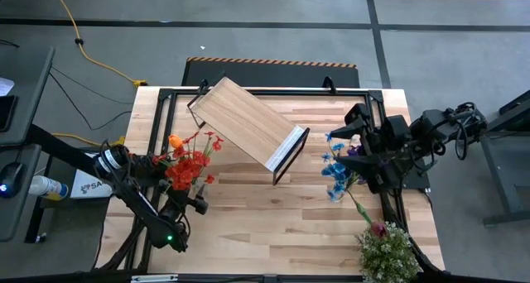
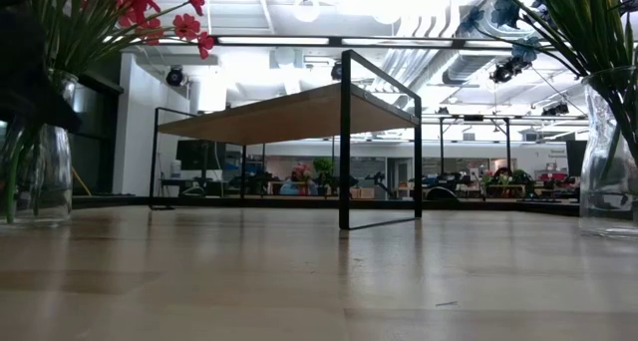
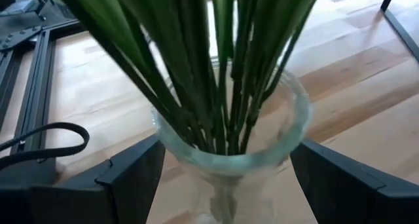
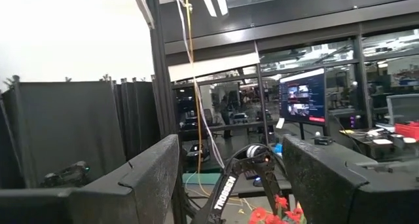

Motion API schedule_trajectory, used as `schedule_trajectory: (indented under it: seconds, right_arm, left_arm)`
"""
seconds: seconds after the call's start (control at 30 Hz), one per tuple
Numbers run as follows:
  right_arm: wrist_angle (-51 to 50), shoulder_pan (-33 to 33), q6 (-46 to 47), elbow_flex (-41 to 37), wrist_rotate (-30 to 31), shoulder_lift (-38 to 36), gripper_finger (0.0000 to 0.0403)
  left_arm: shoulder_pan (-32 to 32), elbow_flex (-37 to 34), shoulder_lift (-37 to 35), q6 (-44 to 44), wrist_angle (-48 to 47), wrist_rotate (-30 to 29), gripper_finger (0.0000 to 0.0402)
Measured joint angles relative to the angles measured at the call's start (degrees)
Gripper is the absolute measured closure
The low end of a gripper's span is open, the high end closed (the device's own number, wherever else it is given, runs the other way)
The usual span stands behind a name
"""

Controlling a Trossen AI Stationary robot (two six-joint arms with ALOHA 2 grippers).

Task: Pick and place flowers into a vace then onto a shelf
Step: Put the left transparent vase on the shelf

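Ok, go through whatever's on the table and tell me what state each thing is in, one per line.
Left gripper: open, fingers either side of a glass vase.
Glass vase: upright, full of green stems.
Red flowers: standing in that vase.
Blue flowers: in a second glass vase.
Right gripper: open, holding nothing.
Shelf: standing on the table, nothing on it.
Bushy green plant: at the table's near right corner.

A grey concrete floor (image 1: 273, 35) with dark seams surrounds the table; a yellow cable (image 1: 91, 59) trails across it. Beyond, ceiling lights (image 2: 307, 10) glare over a workshop with black partitions (image 4: 72, 132) and a lit monitor (image 4: 302, 96).
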Motion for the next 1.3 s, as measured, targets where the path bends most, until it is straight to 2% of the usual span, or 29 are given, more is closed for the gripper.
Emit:
schedule_trajectory:
  seconds: [0.8,1.0,1.13,1.3]
  right_arm:
    - [-0.78,0.00,-0.15,0.00,0.30,0.13,0.0142]
    - [-1.42,0.13,-0.15,0.00,0.28,0.15,0.0142]
    - [-1.96,0.13,-0.15,0.00,0.27,0.15,0.0142]
    - [-2.56,0.13,-0.15,0.00,0.27,0.15,0.0142]
  left_arm:
    - [0.05,-5.91,0.00,0.14,0.44,-3.11,0.0044]
    - [3.27,-7.63,0.00,0.47,2.45,-5.08,0.0045]
    - [5.37,-7.95,0.00,1.76,3.35,-6.94,0.0075]
    - [5.92,-7.95,0.00,3.22,3.41,-8.03,0.0153]
